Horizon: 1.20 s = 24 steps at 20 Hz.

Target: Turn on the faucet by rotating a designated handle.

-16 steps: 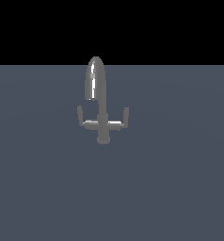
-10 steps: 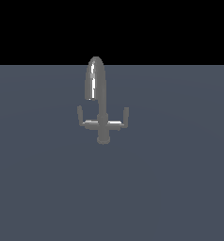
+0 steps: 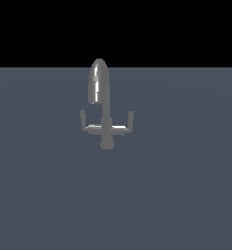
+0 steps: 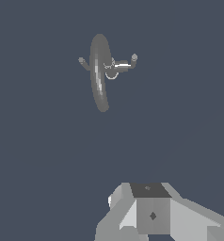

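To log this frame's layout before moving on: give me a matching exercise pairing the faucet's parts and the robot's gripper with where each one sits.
Things:
1. tall arched glossy grey spout
2. short grey horizontal handle with end tab
3. round grey central column
4. pale grey blocky gripper

Places:
A. shows only in the wrist view, touching nothing
B. sticks out to the exterior view's right
C. highest part, curving over
D. upright in the middle, below the arch

Pairs: 1-C, 2-B, 3-D, 4-A
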### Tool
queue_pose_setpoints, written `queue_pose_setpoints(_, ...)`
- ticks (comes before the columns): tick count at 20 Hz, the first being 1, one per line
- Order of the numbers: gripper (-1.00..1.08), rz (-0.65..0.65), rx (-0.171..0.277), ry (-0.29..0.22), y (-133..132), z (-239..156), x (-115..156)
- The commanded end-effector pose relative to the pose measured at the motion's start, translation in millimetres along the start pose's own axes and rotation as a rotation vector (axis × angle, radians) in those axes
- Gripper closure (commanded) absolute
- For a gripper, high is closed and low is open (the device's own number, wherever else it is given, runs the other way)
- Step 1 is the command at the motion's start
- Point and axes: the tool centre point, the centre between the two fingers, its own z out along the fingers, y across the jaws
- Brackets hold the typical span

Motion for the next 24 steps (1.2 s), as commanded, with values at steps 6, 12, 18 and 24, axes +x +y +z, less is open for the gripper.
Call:
queue_pose_setpoints(6, 1.08, 0.065, 0.144, -0.056, 17.8, 18.4, 40.2)
queue_pose_setpoints(12, 1.08, 0.123, 0.276, -0.107, 33.1, 39.0, 74.8)
queue_pose_setpoints(18, 1.08, 0.176, 0.404, -0.156, 46.6, 62.4, 106.3)
queue_pose_setpoints(24, 1.08, 0.227, 0.528, -0.203, 57.8, 87.9, 134.8)
